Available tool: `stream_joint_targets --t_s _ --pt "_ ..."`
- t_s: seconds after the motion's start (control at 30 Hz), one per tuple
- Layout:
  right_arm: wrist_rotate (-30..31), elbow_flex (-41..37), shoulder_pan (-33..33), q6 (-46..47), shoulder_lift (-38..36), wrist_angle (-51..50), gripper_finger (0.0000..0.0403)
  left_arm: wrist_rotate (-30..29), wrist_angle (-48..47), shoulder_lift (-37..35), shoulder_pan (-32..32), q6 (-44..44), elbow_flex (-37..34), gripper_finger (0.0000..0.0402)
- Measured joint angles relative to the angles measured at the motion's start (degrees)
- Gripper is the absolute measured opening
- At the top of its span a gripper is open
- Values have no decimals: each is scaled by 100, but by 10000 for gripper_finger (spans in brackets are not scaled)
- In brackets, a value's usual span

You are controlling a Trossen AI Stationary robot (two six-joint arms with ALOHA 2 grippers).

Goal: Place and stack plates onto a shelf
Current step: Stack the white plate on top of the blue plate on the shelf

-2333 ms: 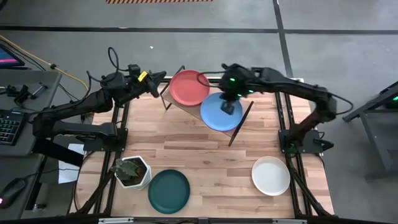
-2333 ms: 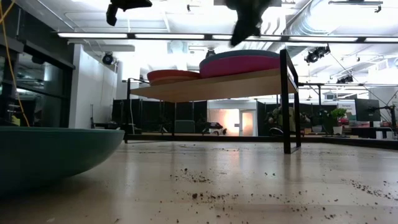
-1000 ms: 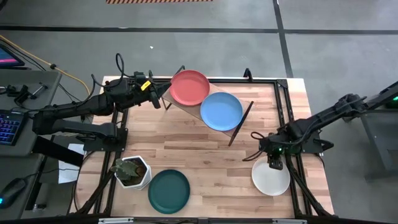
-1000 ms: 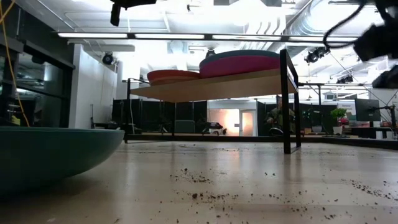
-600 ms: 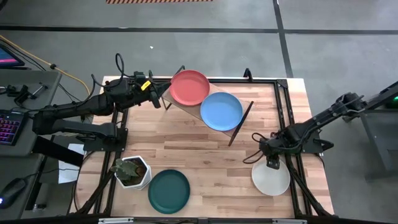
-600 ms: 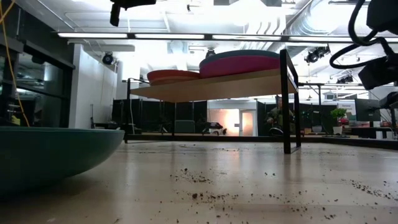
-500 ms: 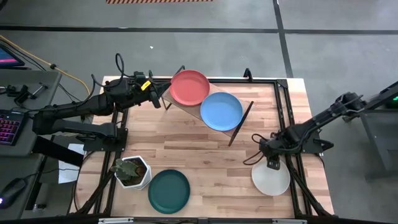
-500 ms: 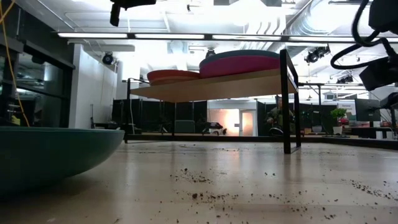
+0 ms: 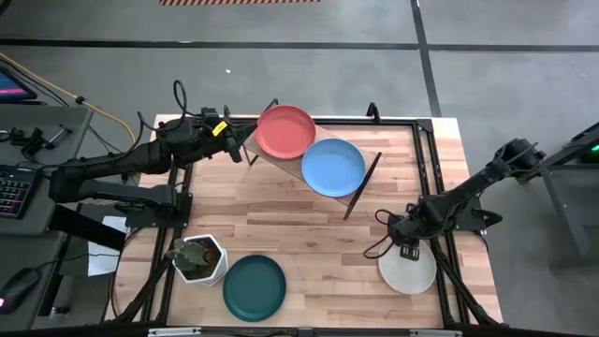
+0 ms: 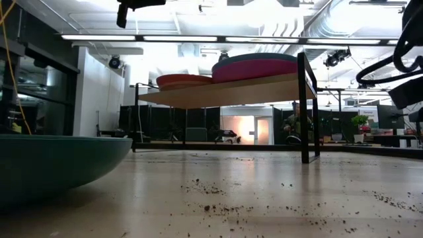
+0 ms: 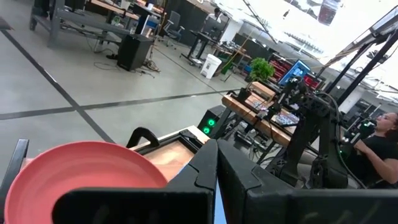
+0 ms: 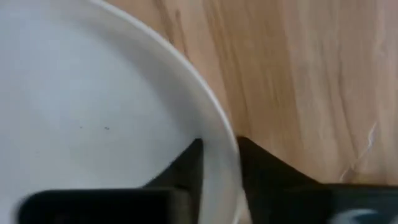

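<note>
The white plate lies flat near the table's right near corner. My right gripper stands at its far rim, closing on it. On the shelf rest the red plate and the blue plate. The low view shows the blue plate stacked on a magenta plate and the red one on a peach plate. The dark green plate lies by the near edge. My left gripper hovers shut beside the shelf's left end, touching nothing. My right gripper is closing on the white plate's rim on its far side, one finger inside the plate and the other outside it. The fingers come from above, pointing down. The plate lies flat on the table.
A white hexagonal plant pot stands near the table's left near corner, beside the green plate. The shelf's black wire legs stand toward the far side. Bare wood lies in the table's middle. Black frame rails run along the table's edges.
My right gripper has moved a long way toward the near edge and come down onto the white plate's far rim. The plate has stayed where it was. My left arm has shifted slightly toward the near edge.
</note>
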Motion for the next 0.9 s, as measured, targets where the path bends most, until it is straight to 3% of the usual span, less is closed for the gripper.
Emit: stream_joint_targets --t_s 0.1,0.33,0.63,0.77,0.9 --pt "-57 8 -2 285 -35 11 14 -24 0 0 0 7 0 0" --pt "-423 475 -137 336 -448 59 2 -213 16 0 -1 134 0 0" --pt "-1110 1807 -506 -140 -686 607 0 -316 50 0 0 156 2 0" --pt "-721 2704 -978 -457 -448 767 0 -316 84 0 0 124 2 0" --pt "311 3713 -1671 -870 -83 644 0 -316 156 0 0 96 2 0"
